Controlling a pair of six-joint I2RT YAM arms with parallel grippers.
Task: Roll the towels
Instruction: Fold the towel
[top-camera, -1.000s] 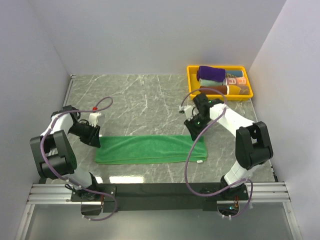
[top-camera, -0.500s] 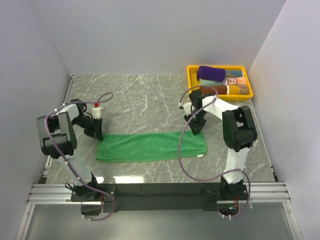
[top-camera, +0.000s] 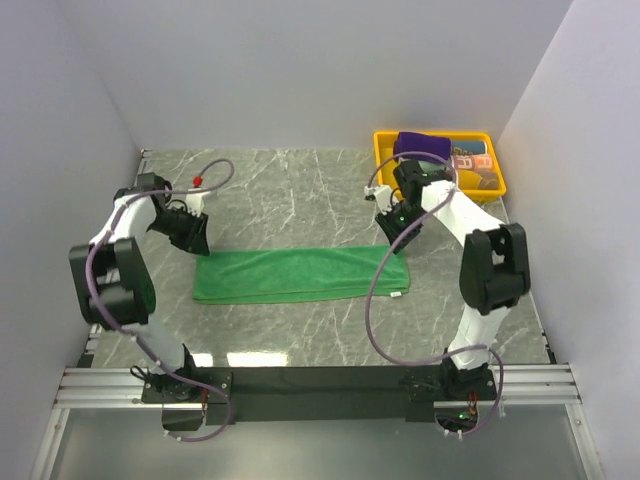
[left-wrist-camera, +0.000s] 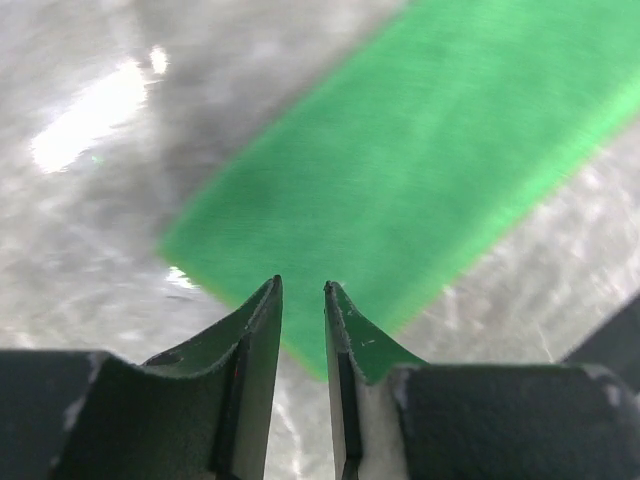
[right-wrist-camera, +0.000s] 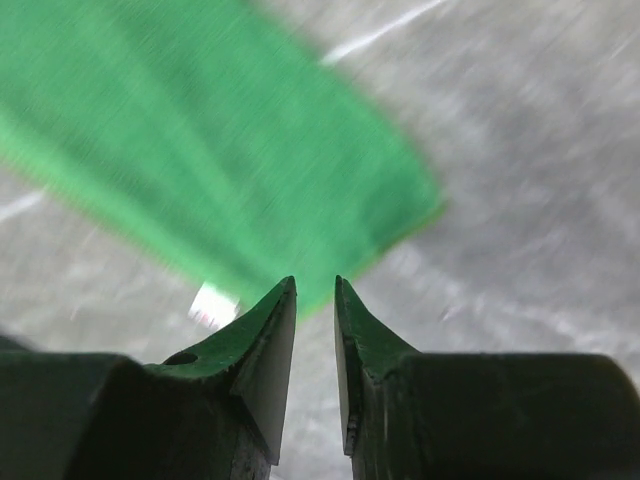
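The bright green towel (top-camera: 300, 275) lies flat on the marble table as a long folded strip. Its small white tag (top-camera: 398, 295) is at the right end. My left gripper (top-camera: 198, 240) hovers just beyond the strip's far left corner. Its jaws stand narrowly open with nothing between them (left-wrist-camera: 301, 288), and the green towel (left-wrist-camera: 420, 170) lies below. My right gripper (top-camera: 393, 237) hovers at the far right corner, also narrowly open and empty (right-wrist-camera: 316, 283) above the green towel (right-wrist-camera: 200, 150) and the tag (right-wrist-camera: 213, 303). The dark purple towel (top-camera: 420, 146) rests in the yellow tray.
The yellow tray (top-camera: 487, 192) stands at the back right, close behind my right arm, and holds other rolled cloths (top-camera: 472, 160). White walls close in the table on the left, back and right. A black rail runs along the near edge.
The green towel has slid away from the arm bases, toward the back. Both grippers moved back with it and now hang just above its far corners with empty jaws.
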